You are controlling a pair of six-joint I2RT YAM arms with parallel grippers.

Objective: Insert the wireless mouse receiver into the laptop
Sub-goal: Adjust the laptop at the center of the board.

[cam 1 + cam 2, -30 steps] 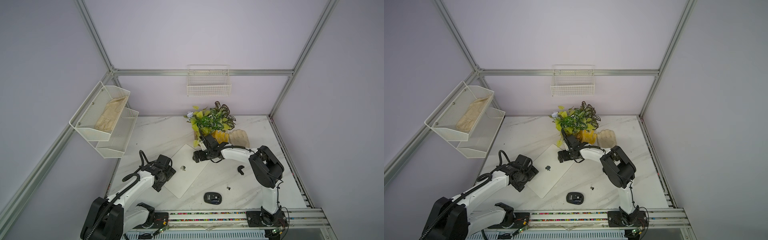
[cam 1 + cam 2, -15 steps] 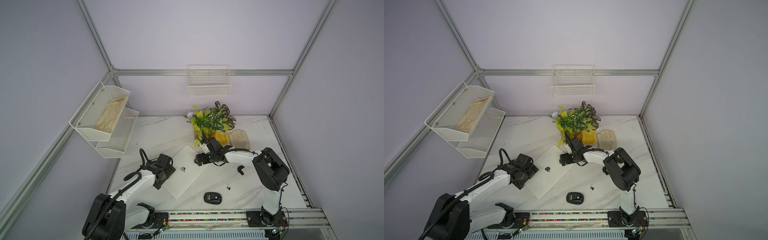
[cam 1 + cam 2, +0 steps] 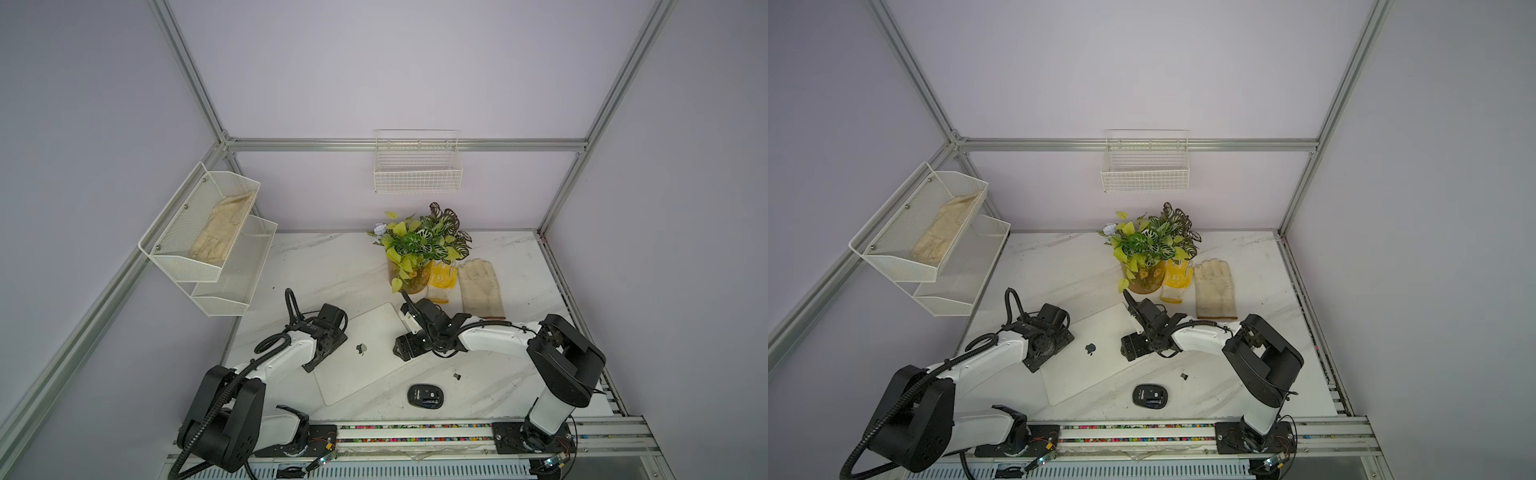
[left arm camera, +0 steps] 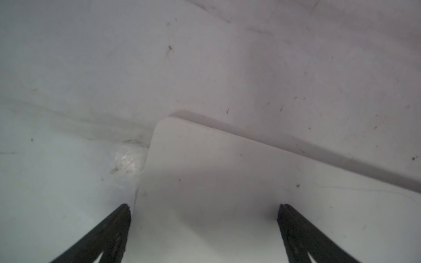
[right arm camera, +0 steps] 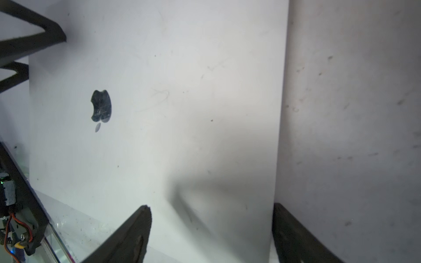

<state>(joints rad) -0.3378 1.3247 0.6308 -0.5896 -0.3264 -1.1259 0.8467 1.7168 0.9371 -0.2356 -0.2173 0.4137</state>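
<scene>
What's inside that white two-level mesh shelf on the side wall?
A pale work glove lies in the upper bin. The lower bin shows nothing in its visible part, but the upper bin covers some of its floor.

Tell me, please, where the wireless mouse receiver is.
In both top views the wireless mouse receiver lies on the table beside the mouse, right of the laptop.

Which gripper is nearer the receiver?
Right. The right gripper straddles the laptop's edge facing the receiver; the left gripper is across the laptop, farther off.
</scene>
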